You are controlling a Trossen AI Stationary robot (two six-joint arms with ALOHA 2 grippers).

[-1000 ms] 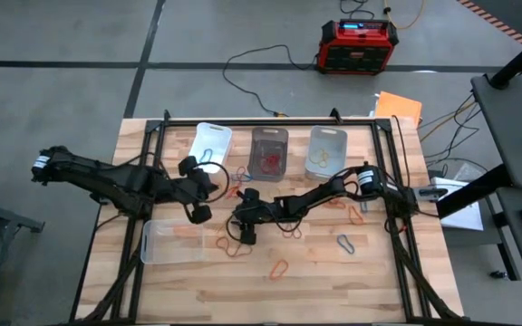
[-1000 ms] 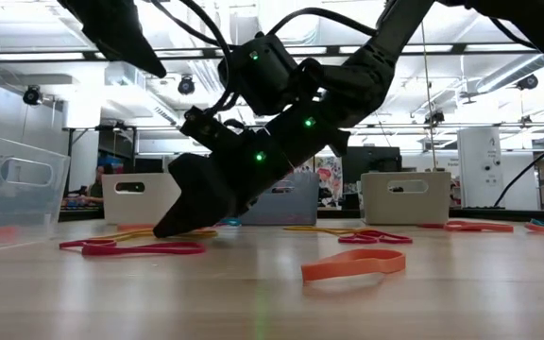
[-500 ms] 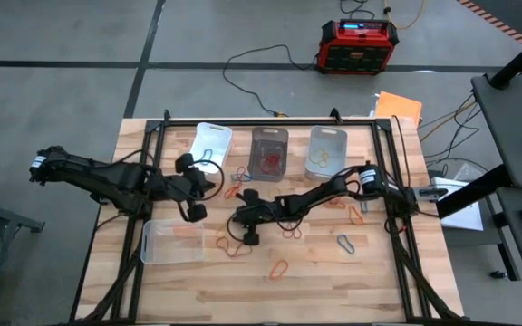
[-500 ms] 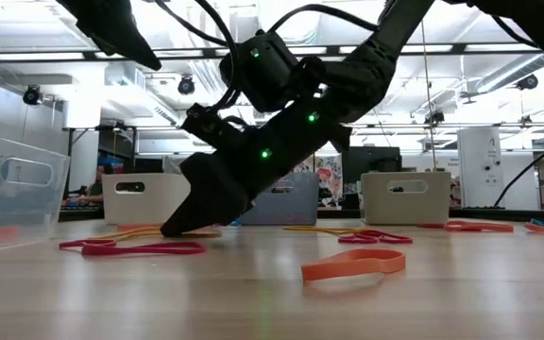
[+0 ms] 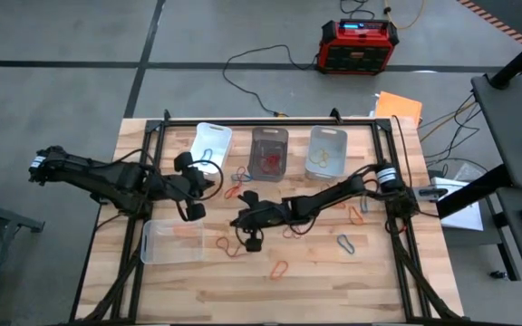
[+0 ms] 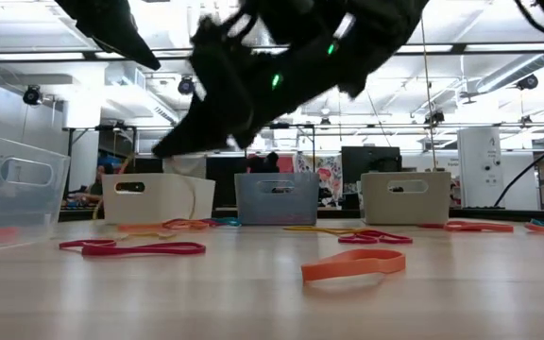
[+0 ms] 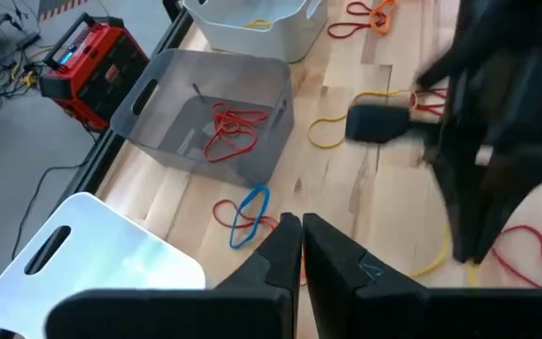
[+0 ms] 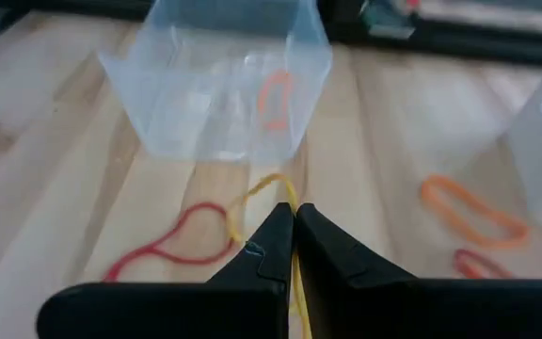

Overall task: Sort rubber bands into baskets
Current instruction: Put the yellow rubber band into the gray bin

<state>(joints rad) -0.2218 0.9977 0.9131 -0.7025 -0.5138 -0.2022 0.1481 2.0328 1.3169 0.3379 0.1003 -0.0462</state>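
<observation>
Fingers of your right gripper (image 8: 290, 231) were pinched shut on a yellow rubber band (image 8: 269, 185) lifted above the table's middle, your left gripper (image 7: 294, 247) waited shut, so next you likely carried it to the far right white basket (image 5: 327, 150).

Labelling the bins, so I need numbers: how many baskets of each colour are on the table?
White baskets: 2
Smoky dark basket: 1
Clear basket: 1
Total: 4
</observation>
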